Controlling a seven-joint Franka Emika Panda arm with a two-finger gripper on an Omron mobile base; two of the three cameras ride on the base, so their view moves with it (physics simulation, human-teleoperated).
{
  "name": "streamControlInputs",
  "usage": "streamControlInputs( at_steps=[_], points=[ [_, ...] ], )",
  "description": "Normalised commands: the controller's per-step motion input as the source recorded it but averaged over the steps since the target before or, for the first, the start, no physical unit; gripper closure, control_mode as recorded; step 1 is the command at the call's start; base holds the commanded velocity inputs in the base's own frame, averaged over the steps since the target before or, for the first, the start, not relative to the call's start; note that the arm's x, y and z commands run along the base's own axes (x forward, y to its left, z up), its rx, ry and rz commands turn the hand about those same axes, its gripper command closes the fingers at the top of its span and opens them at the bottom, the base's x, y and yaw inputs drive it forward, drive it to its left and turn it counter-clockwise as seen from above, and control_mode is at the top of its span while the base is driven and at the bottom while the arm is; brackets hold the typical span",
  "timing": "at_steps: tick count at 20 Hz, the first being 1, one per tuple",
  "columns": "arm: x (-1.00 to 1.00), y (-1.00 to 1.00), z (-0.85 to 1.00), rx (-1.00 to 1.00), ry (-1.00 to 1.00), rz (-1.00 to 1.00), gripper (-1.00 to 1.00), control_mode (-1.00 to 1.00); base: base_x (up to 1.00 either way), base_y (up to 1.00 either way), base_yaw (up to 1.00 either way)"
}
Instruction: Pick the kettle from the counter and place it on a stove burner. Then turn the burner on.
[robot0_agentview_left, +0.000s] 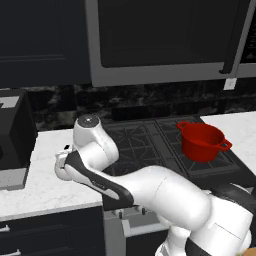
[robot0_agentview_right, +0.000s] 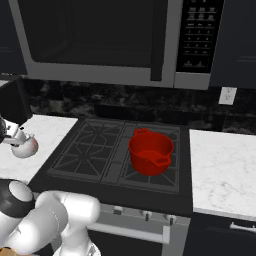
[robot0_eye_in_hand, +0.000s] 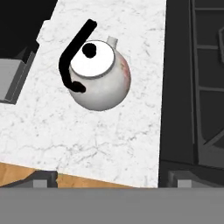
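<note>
The pincer (robot0_eye_in_hand: 110, 178) looks down on the counter in the hand view, its two dark finger tips (robot0_eye_in_hand: 41, 178) set far apart at the lower left and lower right of the frame. It is wide open with nothing between the jaws. In the right base view a dark part of the hand sits at the far left edge, just above the kettle.

The white, faintly grey-veined marble-look counter (robot0_eye_in_hand: 109, 131) runs down the middle of the hand view. Its front edge crosses the lower part of the frame, with a strip of brown wooden floor (robot0_eye_in_hand: 87, 180) below it. On the right the slab ends in a straight edge against the black gas cooktop (robot0_eye_in_hand: 177, 87), whose cast-iron grate bars fill the right side. A black boxy appliance (robot0_eye_in_hand: 17, 65) closes the upper left corner. Bare marble lies open all round the kettle, most of it toward the bottom of the frame.

The small round white-grey kettle (robot0_eye_in_hand: 100, 74) stands on the counter in the upper left-centre of the hand view, well apart from the finger tips. Its black arched handle curves over the left side. The pale lid carries a small black knob, a short spout points to the top of the frame, and a pinkish mark shows on its right flank.

In the right base view the kettle (robot0_agentview_right: 24, 146) is at the left edge, left of the front-left stove burner (robot0_agentview_right: 80, 160). A red two-handled pot (robot0_agentview_right: 150, 151) sits on the right side of the cooktop.
</note>
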Motion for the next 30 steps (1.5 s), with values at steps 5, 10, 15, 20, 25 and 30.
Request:
streamControlInputs(
  at_steps=[5,10,15,20,25,30],
  points=[
    [0.05,0.53,-0.24,0.0,0.0,0.0,-1.0,-1.0,0.0,0.0,0.0],
    [0.2,0.17,-0.15,-0.01,-0.05,-0.05,-1.0,-1.0,0.0,0.0,0.0],
    [0.25,0.13,-0.26,-0.02,-0.04,-0.05,-1.0,-1.0,0.0,0.0,0.0],
    [0.26,0.22,-0.24,-0.02,-0.02,-0.03,-1.0,-1.0,0.0,0.0,0.0],
    [0.29,0.3,-0.16,-0.01,0.0,-0.01,-1.0,-1.0,0.0,0.0,0.0],
    [0.34,0.23,-0.13,-0.01,0.0,-0.01,-1.0,-1.0,0.0,0.0,0.0]
  ],
)
